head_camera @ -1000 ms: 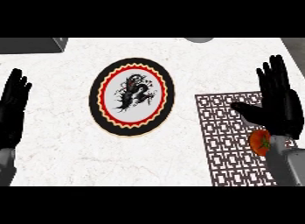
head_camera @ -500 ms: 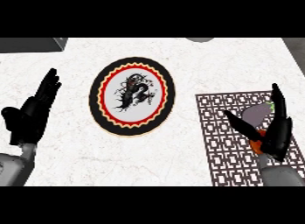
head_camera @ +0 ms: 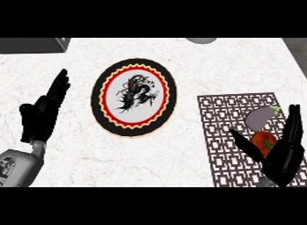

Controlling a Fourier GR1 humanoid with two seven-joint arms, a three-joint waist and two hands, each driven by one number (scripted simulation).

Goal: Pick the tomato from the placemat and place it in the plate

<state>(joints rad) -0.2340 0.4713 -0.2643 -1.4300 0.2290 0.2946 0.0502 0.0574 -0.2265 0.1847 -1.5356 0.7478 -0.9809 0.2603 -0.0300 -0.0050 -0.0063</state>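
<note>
At the lower right of the frame I have my right hand (head_camera: 282,151) over the near part of the placemat (head_camera: 224,132), fingers straight and pointing up-frame, thumb splayed out to the left, holding nothing. The tomato (head_camera: 263,141) sits on the placemat right in the gap between that thumb and the fingers, so it lies just left of the palm; I judge the coming move to be a simple closing of the hand sideways around it. It is round, so no long axis matters. Touching it on its far side is a grey-purple vegetable with a green stem, probably an eggplant (head_camera: 259,117), and I must not catch that one.

My left hand (head_camera: 42,112) rests open at the left edge, fingers up, well apart from the tomato; the right is plainly nearer.

Farther up, at centre frame, lies the plate (head_camera: 110,118) with its dragon design, left of the placemat and apart from it.

Count: one tomato, one eggplant, one placemat, one plate.
</note>
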